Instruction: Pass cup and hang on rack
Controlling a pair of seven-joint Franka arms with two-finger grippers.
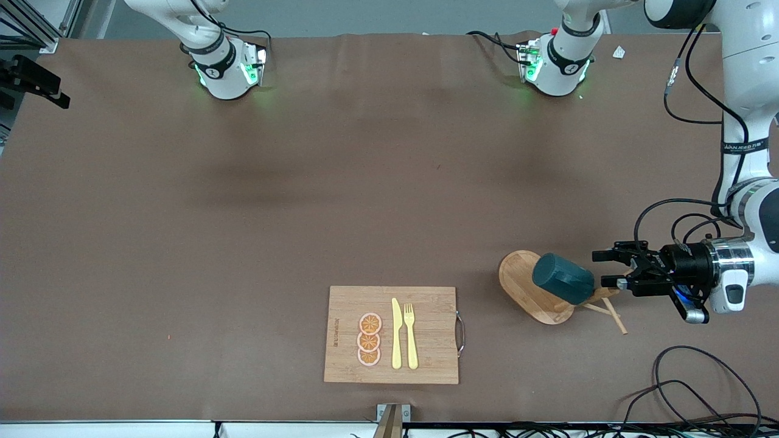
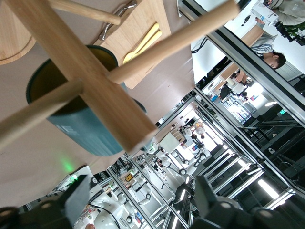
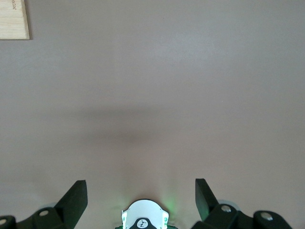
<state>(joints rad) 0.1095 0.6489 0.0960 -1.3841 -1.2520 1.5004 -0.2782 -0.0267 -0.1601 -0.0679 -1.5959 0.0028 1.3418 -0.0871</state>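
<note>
**Cup hangs on the rack, left gripper let go**

Front view: a brown table [image 1: 243, 201] fills the picture. Near the edge closest to the camera, toward the left arm's end, stands the rack [image 1: 535, 296], a light wooden mug tree on an oval base with a central post and thin pegs. The cup [image 1: 563, 278], dark teal and cylindrical, hangs tilted on a peg above the base; its handle cannot be seen. Just beside it, apart from it, the left gripper [image 1: 604, 268] is held level, pointing at the cup, its fingers spread and empty. It looks to have just released the cup. Near the middle of the same edge lies a cutting board [image 1: 347, 365] carrying three orange slices [image 1: 369, 339], a yellow knife [image 1: 396, 334] and a yellow fork [image 1: 411, 336]. The right arm waits; its gripper shows at the left edge of this picture.

Left wrist view: the rack's post and pegs cross close in front of the cup, whose yellowish-tan inside shows at the mouth. The two dark fingers stand wide apart, touching nothing.

Right wrist view: the right gripper [image 3: 141, 200] hangs over bare table, fingers wide, holding nothing; a corner of the board shows.
</note>
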